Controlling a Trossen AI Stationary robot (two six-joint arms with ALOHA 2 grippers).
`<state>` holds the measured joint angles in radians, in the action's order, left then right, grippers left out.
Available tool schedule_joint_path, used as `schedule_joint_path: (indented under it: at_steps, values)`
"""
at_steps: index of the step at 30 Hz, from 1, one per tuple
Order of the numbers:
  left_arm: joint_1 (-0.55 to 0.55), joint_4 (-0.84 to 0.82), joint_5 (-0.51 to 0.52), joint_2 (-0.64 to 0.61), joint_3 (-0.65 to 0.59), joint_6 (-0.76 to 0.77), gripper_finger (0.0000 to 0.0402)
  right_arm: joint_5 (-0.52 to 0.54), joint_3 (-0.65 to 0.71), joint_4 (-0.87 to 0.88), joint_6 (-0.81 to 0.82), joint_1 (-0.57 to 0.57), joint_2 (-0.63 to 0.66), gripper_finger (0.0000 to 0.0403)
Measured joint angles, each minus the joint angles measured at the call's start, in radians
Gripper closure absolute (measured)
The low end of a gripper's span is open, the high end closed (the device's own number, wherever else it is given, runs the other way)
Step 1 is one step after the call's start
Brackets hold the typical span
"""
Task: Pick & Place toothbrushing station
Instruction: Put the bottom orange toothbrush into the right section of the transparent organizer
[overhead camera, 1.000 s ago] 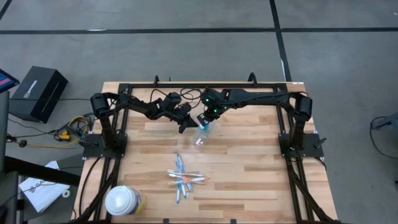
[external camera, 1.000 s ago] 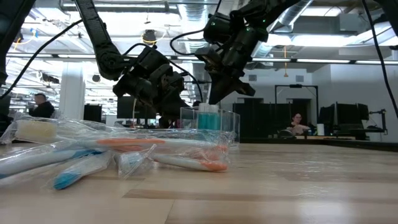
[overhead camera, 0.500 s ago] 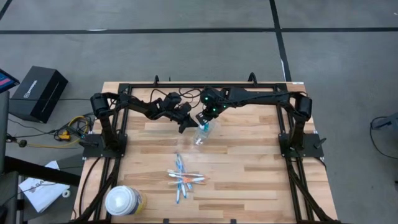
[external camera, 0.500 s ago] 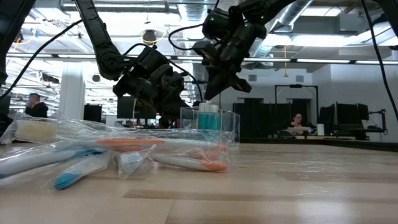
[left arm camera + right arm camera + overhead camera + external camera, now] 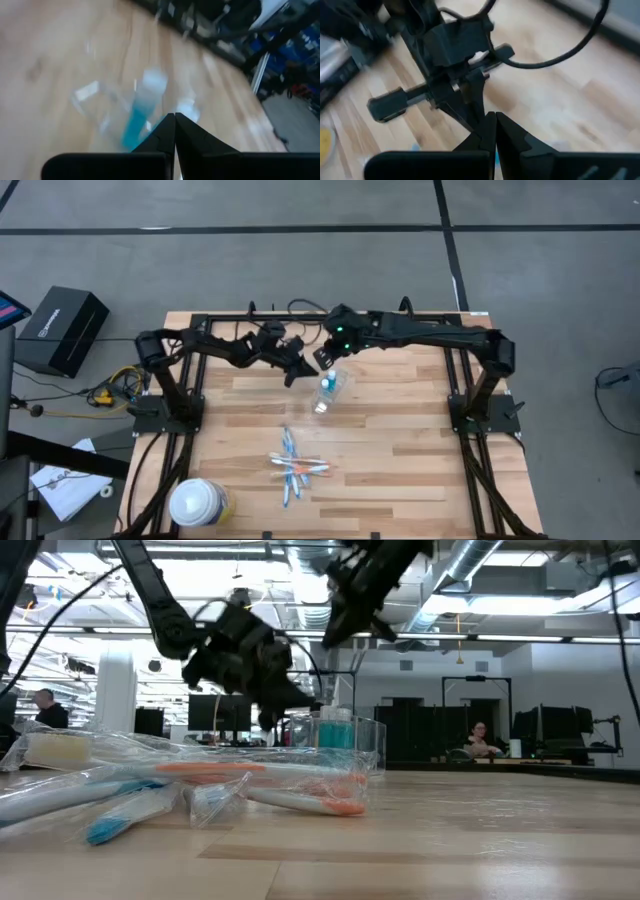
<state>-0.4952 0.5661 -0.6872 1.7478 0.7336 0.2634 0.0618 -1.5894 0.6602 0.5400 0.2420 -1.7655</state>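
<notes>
From above, the clear cup (image 5: 327, 392) with a blue tube (image 5: 327, 383) stands mid-surface, just in front of both grippers; the left gripper (image 5: 291, 372) sits about as close as the right gripper (image 5: 322, 362). The toothbrushes (image 5: 296, 467) lie well apart, toward the front edge of the surface (image 5: 420, 460), in a loose crossed pile. At table height the tubes stand upright in the cup. Each wrist view shows its fingers clenched together, empty. No writing is readable.

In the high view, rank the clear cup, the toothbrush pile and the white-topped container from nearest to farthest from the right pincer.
1. Clear plastic cup: just below the right pincer in the picture, mid-table.
2. Toothbrush pile: farther toward the table's front edge, near its middle.
3. White-topped container: farthest, at the front left corner.
</notes>
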Motion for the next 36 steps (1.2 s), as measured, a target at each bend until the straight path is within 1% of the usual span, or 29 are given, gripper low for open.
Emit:
schedule_joint_path:
  at_steps: [4, 7, 9, 11, 14, 16, 19, 22, 24, 28, 30, 32, 34, 36]
  values:
    - [-0.030, 0.008, -0.001, -0.123, 0.002, 0.000, 0.0401, 0.062, 0.000, -0.021, 0.009, 0.000, 0.085, 0.0403]
    - [-0.065, -0.003, -0.037, -0.222, 0.001, 0.026, 0.0401, 0.090, 0.000, -0.019, 0.024, -0.007, 0.146, 0.0403]
    - [-0.092, -0.010, -0.063, -0.296, -0.001, 0.062, 0.0401, 0.127, 0.000, -0.027, 0.046, -0.027, 0.183, 0.0403]
    - [-0.112, -0.006, -0.074, -0.374, 0.000, 0.086, 0.0401, 0.155, 0.000, -0.033, 0.060, -0.059, 0.209, 0.0403]
    - [-0.150, -0.044, -0.106, -0.492, 0.000, 0.129, 0.0401, 0.216, 0.000, -0.015, 0.087, -0.130, 0.238, 0.0403]
    - [-0.177, -0.102, -0.152, -0.574, 0.000, 0.154, 0.0401, 0.256, 0.000, -0.002, 0.125, -0.186, 0.250, 0.0403]
    - [-0.200, -0.165, -0.219, -0.694, 0.000, 0.189, 0.0401, 0.280, 0.000, 0.016, 0.172, -0.276, 0.240, 0.0403]
    - [-0.209, -0.179, -0.300, -0.790, 0.000, 0.265, 0.0398, 0.279, 0.000, 0.030, 0.198, -0.360, 0.202, 0.0403]
    - [-0.206, -0.173, -0.321, -0.847, 0.000, 0.340, 0.0392, 0.279, 0.002, 0.025, 0.206, -0.406, 0.179, 0.0403]
    - [-0.177, -0.171, -0.360, -0.926, 0.000, 0.504, 0.0364, 0.278, 0.001, -0.085, 0.182, -0.454, 0.133, 0.0403]
    - [-0.154, -0.167, -0.344, -0.954, 0.000, 0.577, 0.0342, 0.254, 0.002, -0.157, 0.156, -0.456, 0.122, 0.0399]
    - [-0.127, -0.163, -0.304, -0.975, 0.000, 0.598, 0.0318, 0.193, 0.002, -0.204, 0.135, -0.442, 0.123, 0.0386]
    - [-0.093, -0.156, -0.254, -0.989, 0.000, 0.615, 0.0292, 0.114, 0.001, -0.251, 0.122, -0.417, 0.124, 0.0361]
    - [-0.054, -0.151, -0.203, -0.991, 0.000, 0.635, 0.0267, 0.055, 0.002, -0.292, 0.101, -0.395, 0.124, 0.0328]
